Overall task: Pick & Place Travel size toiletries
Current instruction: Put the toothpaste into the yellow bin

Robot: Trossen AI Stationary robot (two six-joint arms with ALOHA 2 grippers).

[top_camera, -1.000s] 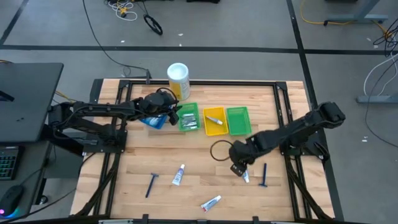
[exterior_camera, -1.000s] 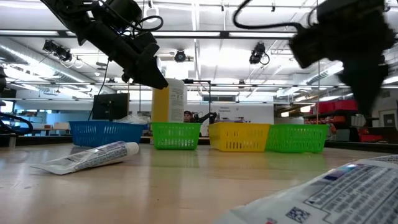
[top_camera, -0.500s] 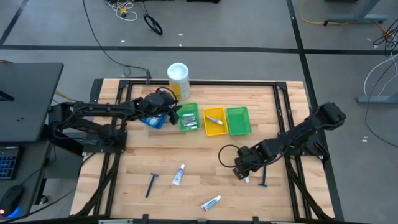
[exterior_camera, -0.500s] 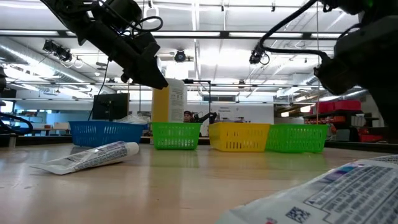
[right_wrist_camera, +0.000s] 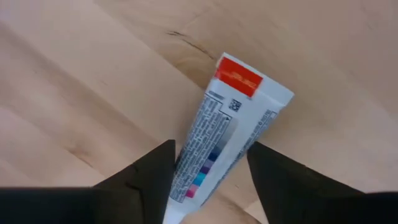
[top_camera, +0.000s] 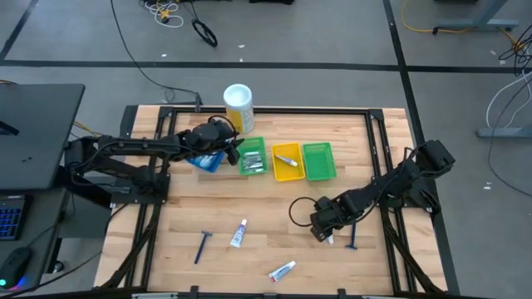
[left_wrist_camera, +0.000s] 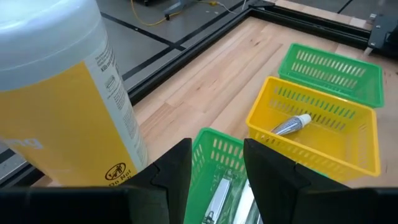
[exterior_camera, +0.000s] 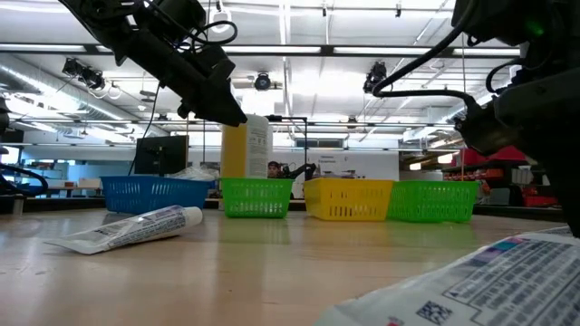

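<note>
While low over the wood, right gripper [right_wrist_camera: 208, 177] spread wide, straddling a toothpaste tube [right_wrist_camera: 227, 127] flat between its fingers, razor [top_camera: 353, 235] just beside. Farther off, left gripper [left_wrist_camera: 217, 168] parted above green bin [left_wrist_camera: 214, 177], yellow bin [left_wrist_camera: 314, 134] beyond.
</note>
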